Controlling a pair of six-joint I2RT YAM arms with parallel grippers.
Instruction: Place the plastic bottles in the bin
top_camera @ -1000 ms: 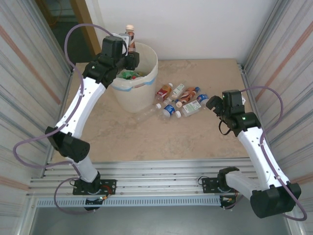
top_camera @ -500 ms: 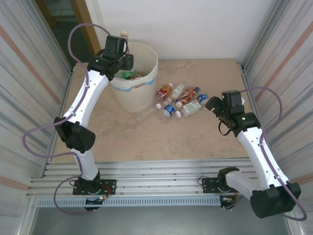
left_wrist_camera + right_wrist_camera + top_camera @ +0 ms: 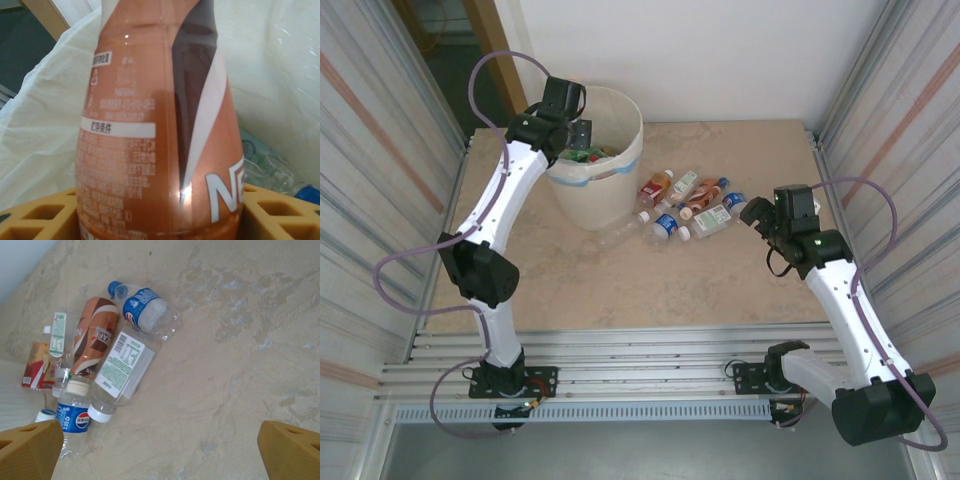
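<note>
Hanging over the round cream-white lined bin (image 3: pixel 632 128), the left gripper (image 3: pixel 160 212) pinches an orange-and-brown plastic bottle (image 3: pixel 145 125), pads flush against its sides, long axis standing up across the fingers. The right gripper (image 3: pixel 160 450), spread wide and empty, hovers nearer the loose plastic bottles (image 3: pixel 120 362) on the beige table (image 3: pixel 235 340).

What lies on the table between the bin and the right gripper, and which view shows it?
A cluster of loose plastic bottles lies on the table between the bin and the right gripper, shown in the top external view.
</note>
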